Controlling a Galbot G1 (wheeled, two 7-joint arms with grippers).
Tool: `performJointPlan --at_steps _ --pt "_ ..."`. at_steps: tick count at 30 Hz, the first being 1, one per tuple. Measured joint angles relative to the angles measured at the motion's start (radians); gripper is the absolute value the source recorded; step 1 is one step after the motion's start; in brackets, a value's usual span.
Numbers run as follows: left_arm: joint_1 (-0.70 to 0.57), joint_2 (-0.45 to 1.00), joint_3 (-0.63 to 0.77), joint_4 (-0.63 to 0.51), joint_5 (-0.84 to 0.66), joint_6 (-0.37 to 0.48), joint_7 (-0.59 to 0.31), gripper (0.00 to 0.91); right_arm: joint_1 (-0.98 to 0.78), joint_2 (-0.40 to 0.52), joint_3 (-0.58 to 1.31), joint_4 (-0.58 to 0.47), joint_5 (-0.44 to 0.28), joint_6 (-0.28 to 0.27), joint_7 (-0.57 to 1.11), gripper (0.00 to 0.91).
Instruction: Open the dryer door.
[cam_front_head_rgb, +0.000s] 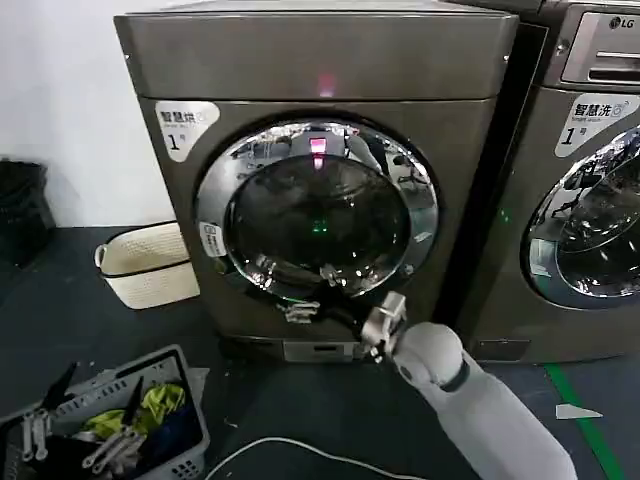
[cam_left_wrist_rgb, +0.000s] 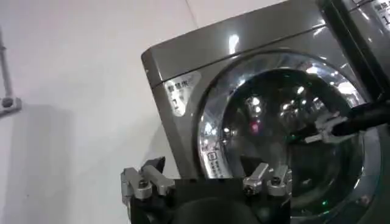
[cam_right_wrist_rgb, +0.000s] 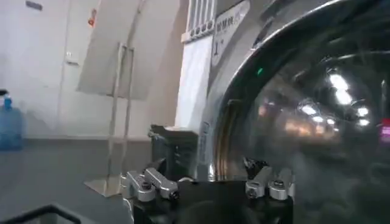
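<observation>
The dryer door (cam_front_head_rgb: 318, 208), a chrome ring around dark glass, sits flush in the front of the bronze-grey dryer (cam_front_head_rgb: 320, 60). My right gripper (cam_front_head_rgb: 383, 322) is low at the door's lower right rim, with its arm coming up from the bottom right. In the right wrist view the right gripper (cam_right_wrist_rgb: 207, 182) is open, and the chrome ring (cam_right_wrist_rgb: 244, 91) rises close in front of its fingers (cam_right_wrist_rgb: 146, 182). The left gripper (cam_left_wrist_rgb: 204, 182) is open and empty, held well back to the dryer's left. From there I see the door (cam_left_wrist_rgb: 280, 115) and the right gripper (cam_left_wrist_rgb: 326, 129) in front of the glass.
An LG-marked machine (cam_front_head_rgb: 590, 180) stands directly to the right. A cream basket (cam_front_head_rgb: 150, 262) sits on the floor to the left. A grey laundry basket (cam_front_head_rgb: 185, 385) with clothes is at the front left. A white cable (cam_front_head_rgb: 300, 455) and green tape (cam_front_head_rgb: 585, 425) lie on the dark floor.
</observation>
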Motion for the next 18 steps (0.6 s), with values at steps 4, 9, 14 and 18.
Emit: performJointPlan --at_steps 4,9,14,18 --pt "0.004 -0.007 -0.004 -0.003 0.000 -0.001 0.000 0.907 0.022 0.026 -0.021 -0.048 -0.016 0.025 0.021 0.907" --pt "0.004 -0.017 -0.004 -0.004 0.000 -0.002 -0.002 0.907 0.043 0.056 -0.042 -0.092 -0.047 0.039 0.059 0.907" --pt "0.004 -0.024 -0.002 -0.006 0.001 -0.002 -0.001 0.907 0.072 0.099 -0.069 -0.141 -0.057 0.053 0.091 0.907" --pt "0.001 -0.025 -0.001 -0.006 0.003 -0.002 -0.001 0.907 0.099 0.132 -0.088 -0.187 -0.076 0.067 0.104 0.907"
